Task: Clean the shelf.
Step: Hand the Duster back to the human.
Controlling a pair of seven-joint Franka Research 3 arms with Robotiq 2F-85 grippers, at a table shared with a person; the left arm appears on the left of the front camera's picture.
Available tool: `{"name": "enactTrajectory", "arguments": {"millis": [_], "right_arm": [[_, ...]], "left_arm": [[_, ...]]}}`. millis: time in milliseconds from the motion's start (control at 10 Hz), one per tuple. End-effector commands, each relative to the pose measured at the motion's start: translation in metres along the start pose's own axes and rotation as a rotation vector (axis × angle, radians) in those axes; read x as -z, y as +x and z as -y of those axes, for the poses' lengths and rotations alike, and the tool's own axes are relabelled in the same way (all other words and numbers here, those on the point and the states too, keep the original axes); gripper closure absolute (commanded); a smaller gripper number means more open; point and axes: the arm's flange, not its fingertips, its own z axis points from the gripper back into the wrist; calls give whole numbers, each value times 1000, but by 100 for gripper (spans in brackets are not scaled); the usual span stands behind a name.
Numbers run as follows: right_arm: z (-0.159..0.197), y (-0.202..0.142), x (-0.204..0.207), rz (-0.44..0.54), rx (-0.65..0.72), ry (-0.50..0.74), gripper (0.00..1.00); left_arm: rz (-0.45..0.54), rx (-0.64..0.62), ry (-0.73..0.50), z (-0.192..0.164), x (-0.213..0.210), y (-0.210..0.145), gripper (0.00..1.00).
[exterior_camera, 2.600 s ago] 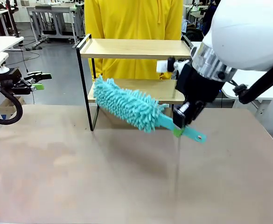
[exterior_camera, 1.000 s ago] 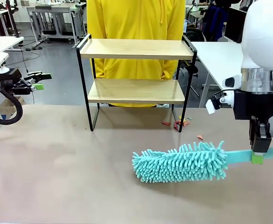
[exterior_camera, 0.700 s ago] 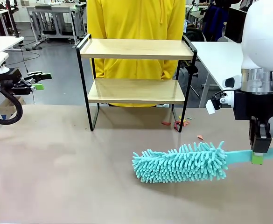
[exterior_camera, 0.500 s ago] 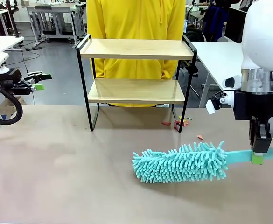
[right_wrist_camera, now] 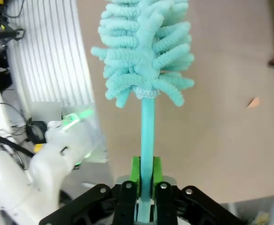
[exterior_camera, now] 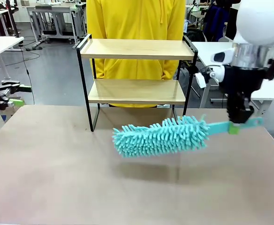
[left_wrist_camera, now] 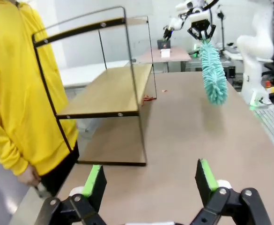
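Observation:
The shelf (exterior_camera: 137, 48) stands at the table's far middle, two light boards in a black frame; the left wrist view shows the shelf (left_wrist_camera: 109, 88) side-on. A turquoise fluffy duster (exterior_camera: 161, 136) hangs level above the table, just in front of the shelf's lower board. My right gripper (exterior_camera: 235, 126) is shut on its flat handle. In the right wrist view the duster (right_wrist_camera: 145, 51) points away from my right gripper (right_wrist_camera: 146, 177). My left gripper (exterior_camera: 17, 93) is open at the table's left edge, and its view shows the left gripper (left_wrist_camera: 150, 180) holding nothing.
A person in a yellow top (exterior_camera: 136, 18) stands right behind the shelf. Small red scraps (left_wrist_camera: 149, 98) lie on the table by the shelf's foot, and an orange scrap (right_wrist_camera: 253, 102) lies beside the duster. White tables and other gear stand farther back.
My right gripper has lifted the duster off the table and carried it left and back toward the shelf. My left gripper has shifted left.

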Motion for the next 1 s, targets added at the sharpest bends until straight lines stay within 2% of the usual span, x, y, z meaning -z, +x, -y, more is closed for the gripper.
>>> {"name": "enactTrajectory", "arguments": {"millis": [0, 300, 600, 700, 800, 900], "right_arm": [[18, 1, 5, 149, -135, -28, 87], [41, 11, -4, 266, -223, -65, 87], [41, 10, -3, 245, -243, -128, 87], [38, 15, -2, 230, -202, -90, 87], [38, 15, -2, 230, -202, -90, 87], [38, 15, -2, 230, -202, -90, 87]], "left_arm": [[19, -123, 27, 58, 12, 18, 0], [85, -222, 19, 121, 71, 32, 0], [164, -190, 22, 123, 130, 45, 0], [131, -215, -32, 115, 149, 44, 0], [138, -196, -1, 128, 115, 37, 0], [138, -196, -1, 128, 115, 37, 0]]}}
